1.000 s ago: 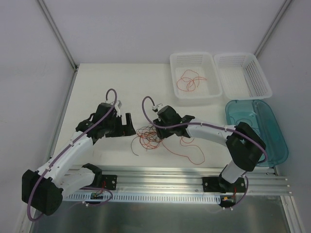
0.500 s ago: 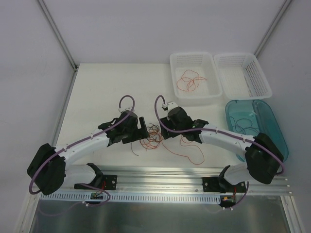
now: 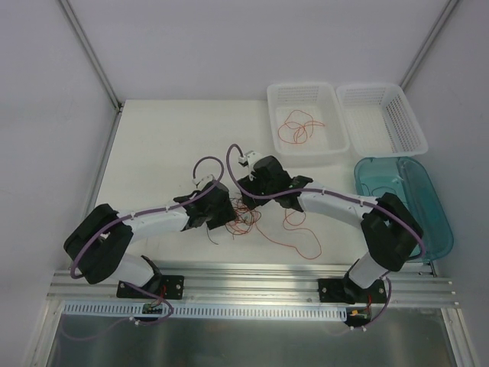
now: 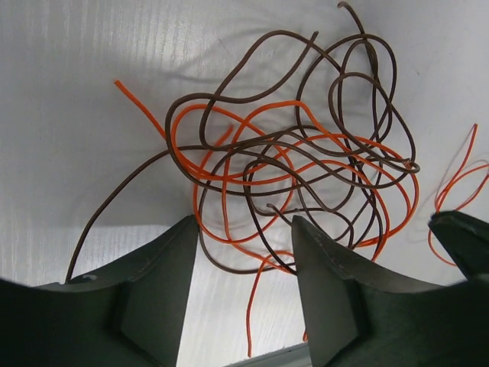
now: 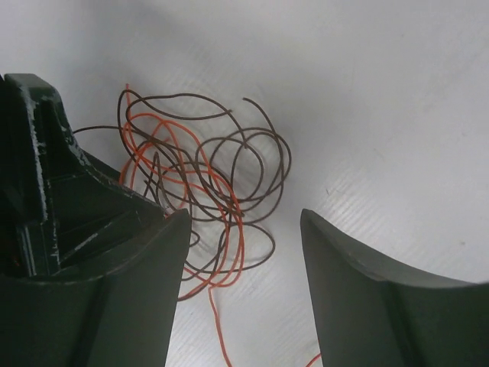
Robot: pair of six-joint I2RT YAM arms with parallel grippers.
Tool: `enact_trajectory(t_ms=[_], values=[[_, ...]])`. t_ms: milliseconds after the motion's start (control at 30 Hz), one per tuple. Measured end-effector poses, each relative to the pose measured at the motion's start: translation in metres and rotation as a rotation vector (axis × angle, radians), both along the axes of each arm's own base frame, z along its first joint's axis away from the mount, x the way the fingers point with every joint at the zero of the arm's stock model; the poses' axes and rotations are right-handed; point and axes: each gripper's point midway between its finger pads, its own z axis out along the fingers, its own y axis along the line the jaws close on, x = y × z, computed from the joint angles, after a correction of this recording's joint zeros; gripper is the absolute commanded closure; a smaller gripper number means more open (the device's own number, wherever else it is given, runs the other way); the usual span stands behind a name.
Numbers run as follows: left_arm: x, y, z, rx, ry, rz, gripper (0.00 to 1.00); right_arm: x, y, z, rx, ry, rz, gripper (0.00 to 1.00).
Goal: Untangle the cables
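Note:
A tangle of thin red-orange and dark brown cables point(image 3: 243, 219) lies on the white table between the two grippers. My left gripper point(image 3: 223, 211) is open at the tangle's left edge. In the left wrist view its fingers point(image 4: 244, 229) straddle the nearest loops of the tangle point(image 4: 263, 177) without closing on them. My right gripper point(image 3: 249, 194) is open just above the tangle's far side. In the right wrist view the tangle point(image 5: 229, 200) lies ahead and to the left of its fingers point(image 5: 244, 222), and the left gripper's dark body point(image 5: 53, 199) is close by.
A loose red-orange wire point(image 3: 299, 234) curls on the table right of the tangle. A white basket point(image 3: 334, 145) at the back holds a red wire point(image 3: 296, 126). A second white basket point(image 3: 382, 115) stands beside it. A teal tray point(image 3: 405, 206) lies at the right.
My left gripper has moved right and closed in on the tangle's left edge. My right gripper shifted right, then back left over the tangle. Both stay open.

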Motion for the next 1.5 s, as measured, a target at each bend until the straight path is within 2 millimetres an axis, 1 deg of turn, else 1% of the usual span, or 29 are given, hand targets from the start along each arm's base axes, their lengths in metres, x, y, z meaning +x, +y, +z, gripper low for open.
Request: enact_trajectory(t_ms=[67, 100, 133, 167, 200, 233, 267, 333, 367, 433, 467, 500, 567, 667, 733, 833, 867, 933, 967, 1033, 1067, 1100, 1167, 1233, 1300, 1400, 1500], values=[[0.002, -0.001, 0.000, -0.004, -0.005, 0.005, 0.58, 0.005, 0.008, -0.003, 0.002, 0.004, 0.026, 0.41], [0.002, -0.001, -0.001, -0.004, -0.005, 0.009, 0.61, 0.007, 0.012, -0.005, 0.003, 0.009, 0.039, 0.43], [0.002, 0.000, -0.002, -0.002, -0.003, 0.011, 0.67, 0.009, 0.017, -0.006, 0.006, 0.013, 0.052, 0.45], [0.001, 0.000, -0.004, -0.001, 0.001, 0.015, 0.71, 0.010, 0.020, -0.009, 0.010, 0.018, 0.063, 0.51], [0.001, 0.001, -0.005, 0.001, 0.003, 0.016, 0.73, 0.010, 0.023, -0.014, 0.011, 0.027, 0.074, 0.52], [0.000, 0.001, -0.006, 0.002, 0.004, 0.016, 0.78, 0.011, 0.025, -0.018, 0.012, 0.036, 0.081, 0.54], [0.000, 0.002, -0.007, 0.003, 0.005, 0.017, 0.80, 0.010, 0.027, -0.022, 0.012, 0.047, 0.086, 0.61], [0.000, 0.002, -0.009, 0.007, 0.008, 0.015, 0.87, 0.009, 0.027, -0.031, 0.005, 0.070, 0.096, 0.70], [0.000, 0.002, -0.009, 0.007, 0.007, 0.015, 0.92, 0.008, 0.027, -0.034, 0.004, 0.081, 0.096, 0.79], [0.000, 0.002, -0.010, 0.008, 0.007, 0.015, 0.95, 0.009, 0.025, -0.037, 0.004, 0.089, 0.094, 0.88], [0.000, 0.002, -0.010, 0.007, 0.005, 0.014, 1.00, 0.011, 0.024, -0.037, 0.005, 0.091, 0.089, 0.94], [0.000, 0.002, -0.010, 0.007, 0.004, 0.013, 1.00, 0.013, 0.023, -0.036, 0.009, 0.091, 0.084, 0.98], [0.001, 0.001, -0.010, 0.007, 0.001, 0.012, 1.00, 0.015, 0.020, -0.035, 0.013, 0.089, 0.072, 0.99], [0.002, 0.002, -0.010, 0.009, -0.007, 0.012, 1.00, 0.017, 0.007, -0.028, 0.014, 0.084, 0.045, 0.99], [0.003, 0.004, -0.010, 0.013, -0.020, 0.015, 1.00, 0.018, -0.006, -0.017, 0.018, 0.069, 0.018, 0.99], [0.001, 0.013, -0.010, 0.026, -0.036, 0.022, 1.00, 0.024, -0.032, 0.015, 0.035, 0.012, -0.049, 0.99], [0.000, 0.019, -0.010, 0.035, -0.041, 0.032, 1.00, 0.028, -0.045, 0.031, 0.043, -0.023, -0.088, 0.99], [-0.001, 0.034, -0.009, 0.052, -0.050, 0.058, 1.00, 0.036, -0.078, 0.067, 0.060, -0.099, -0.187, 0.99], [-0.001, 0.045, -0.009, 0.067, -0.056, 0.077, 1.00, 0.039, -0.096, 0.087, 0.074, -0.145, -0.242, 0.99], [-0.001, 0.064, -0.007, 0.083, -0.065, 0.117, 1.00, 0.041, -0.136, 0.125, 0.107, -0.237, -0.364, 0.99], [0.000, 0.075, -0.006, 0.092, -0.073, 0.140, 1.00, 0.039, -0.152, 0.139, 0.119, -0.270, -0.409, 0.99], [0.001, 0.086, -0.004, 0.097, -0.079, 0.167, 1.00, 0.035, -0.175, 0.159, 0.142, -0.323, -0.476, 0.99], [0.003, 0.103, 0.001, 0.098, -0.100, 0.214, 1.00, 0.022, -0.205, 0.183, 0.172, -0.385, -0.557, 0.99], [0.005, 0.117, 0.005, 0.104, -0.117, 0.246, 1.00, 0.009, -0.220, 0.198, 0.201, -0.421, -0.591, 0.99], [0.005, 0.125, 0.008, 0.114, -0.132, 0.261, 1.00, -0.002, -0.223, 0.205, 0.226, -0.434, -0.588, 0.99], [0.005, 0.135, 0.013, 0.133, -0.148, 0.274, 1.00, -0.008, -0.223, 0.200, 0.224, -0.406, -0.581, 0.99], [0.003, 0.143, 0.012, 0.155, -0.141, 0.284, 1.00, -0.014, -0.228, 0.191, 0.194, -0.373, -0.597, 0.99]])
